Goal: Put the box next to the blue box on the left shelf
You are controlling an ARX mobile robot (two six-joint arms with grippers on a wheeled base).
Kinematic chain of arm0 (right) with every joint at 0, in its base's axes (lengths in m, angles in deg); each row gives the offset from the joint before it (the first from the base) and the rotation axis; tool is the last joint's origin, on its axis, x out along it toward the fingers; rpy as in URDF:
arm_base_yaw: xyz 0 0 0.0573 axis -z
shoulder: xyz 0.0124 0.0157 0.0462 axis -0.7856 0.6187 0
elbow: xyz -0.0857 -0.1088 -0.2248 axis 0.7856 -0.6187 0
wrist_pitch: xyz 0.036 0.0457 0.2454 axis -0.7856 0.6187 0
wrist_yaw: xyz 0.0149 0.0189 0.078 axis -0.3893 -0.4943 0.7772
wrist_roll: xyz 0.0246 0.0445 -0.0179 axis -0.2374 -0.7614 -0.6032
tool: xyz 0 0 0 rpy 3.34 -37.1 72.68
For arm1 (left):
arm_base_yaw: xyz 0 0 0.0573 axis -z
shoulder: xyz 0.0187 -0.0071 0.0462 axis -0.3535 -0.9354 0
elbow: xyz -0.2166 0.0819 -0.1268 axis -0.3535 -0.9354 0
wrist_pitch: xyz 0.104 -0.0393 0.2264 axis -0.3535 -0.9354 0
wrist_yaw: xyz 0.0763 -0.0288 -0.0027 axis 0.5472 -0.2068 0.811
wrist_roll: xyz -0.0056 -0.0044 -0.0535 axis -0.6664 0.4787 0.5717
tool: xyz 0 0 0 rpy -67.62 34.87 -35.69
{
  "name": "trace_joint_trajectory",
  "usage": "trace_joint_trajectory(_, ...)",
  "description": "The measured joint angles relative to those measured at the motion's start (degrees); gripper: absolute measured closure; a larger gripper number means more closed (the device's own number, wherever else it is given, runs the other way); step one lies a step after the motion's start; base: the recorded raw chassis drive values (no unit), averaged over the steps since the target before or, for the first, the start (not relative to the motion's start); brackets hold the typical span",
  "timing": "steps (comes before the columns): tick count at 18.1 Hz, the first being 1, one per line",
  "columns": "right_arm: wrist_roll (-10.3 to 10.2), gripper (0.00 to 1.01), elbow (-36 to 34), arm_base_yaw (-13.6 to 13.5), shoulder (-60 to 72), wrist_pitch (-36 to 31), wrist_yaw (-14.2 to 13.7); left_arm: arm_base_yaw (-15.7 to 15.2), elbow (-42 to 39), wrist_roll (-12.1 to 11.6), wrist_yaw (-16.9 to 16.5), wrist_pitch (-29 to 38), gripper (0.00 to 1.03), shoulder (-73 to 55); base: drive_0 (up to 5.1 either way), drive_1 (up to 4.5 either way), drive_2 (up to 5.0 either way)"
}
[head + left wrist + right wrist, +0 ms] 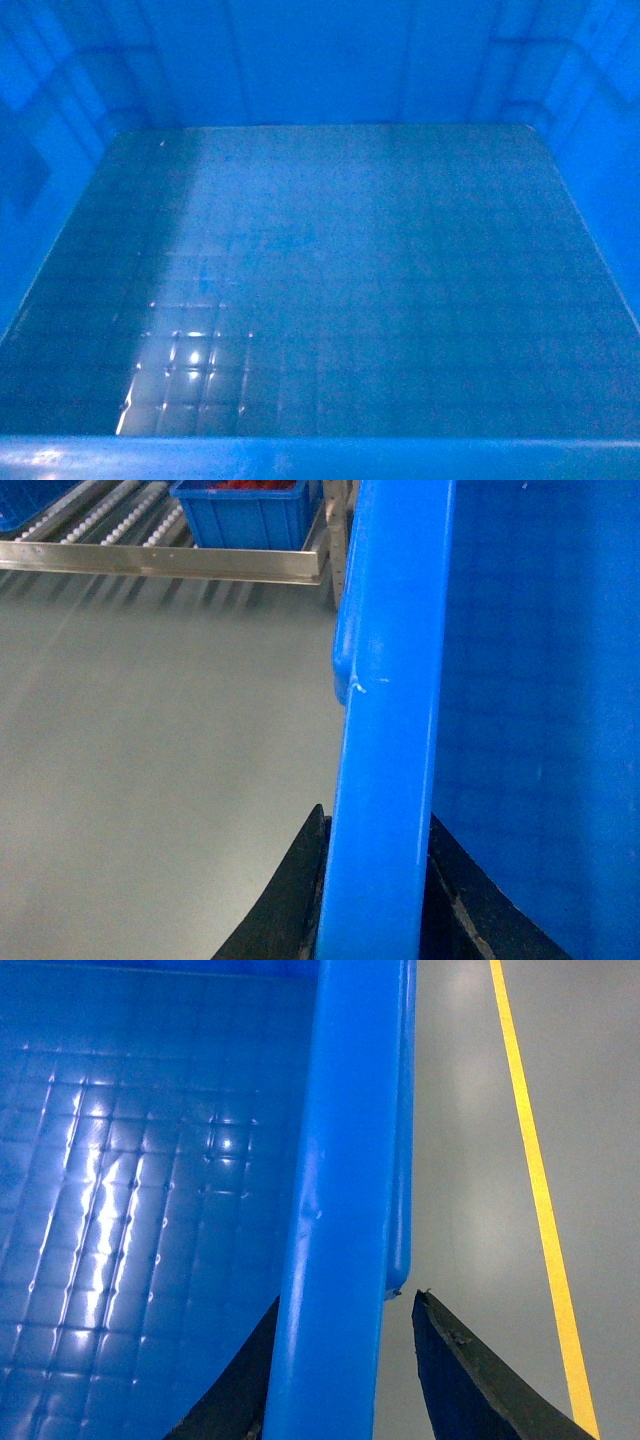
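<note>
1. The blue crate (pixel 330 290) fills the head view, held up close, its grid floor bare.
2. The left gripper (pixel 372 900) is clamped on the crate's left rim, one finger outside, one inside.
3. The right gripper (pixel 345 1370) straddles the right rim; the outer finger (pixel 470 1380) stands slightly off it.
4. A roller shelf (pixel 160 560) carries a smaller blue bin (pixel 245 515) ahead, beyond the grey floor (pixel 150 760).
5. A yellow line (pixel 535 1180) runs along the floor at the right.
</note>
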Motion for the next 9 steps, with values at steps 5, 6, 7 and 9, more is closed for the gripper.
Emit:
trace_joint_trajectory(5, 0.00, 0.68, -0.02, 0.00, -0.02, -0.04, 0.00, 0.00, -0.02, 0.00, 0.00, -0.04, 0.86, 0.07, 0.1, 4.27, -4.0)
trace_joint_trajectory(6, 0.00, 0.68, -0.02, 0.00, 0.00, 0.00, 0.02, 0.00, -0.02, 0.00, -0.02, 0.00, 0.86, 0.07, 0.1, 4.27, -4.0)
trace_joint_trajectory(7, 0.00, 0.68, -0.02, 0.00, 0.00, 0.11, 0.00, 0.00, -0.02, 0.00, -0.02, -0.07, 0.86, 0.04, 0.1, 4.27, -4.0)
trace_joint_trajectory(9, 0.00, 0.68, -0.02, 0.00, 0.02, -0.17, 0.02, 0.00, -0.02, -0.04, 0.00, 0.22, 0.86, 0.11, 0.1, 4.27, -4.0)
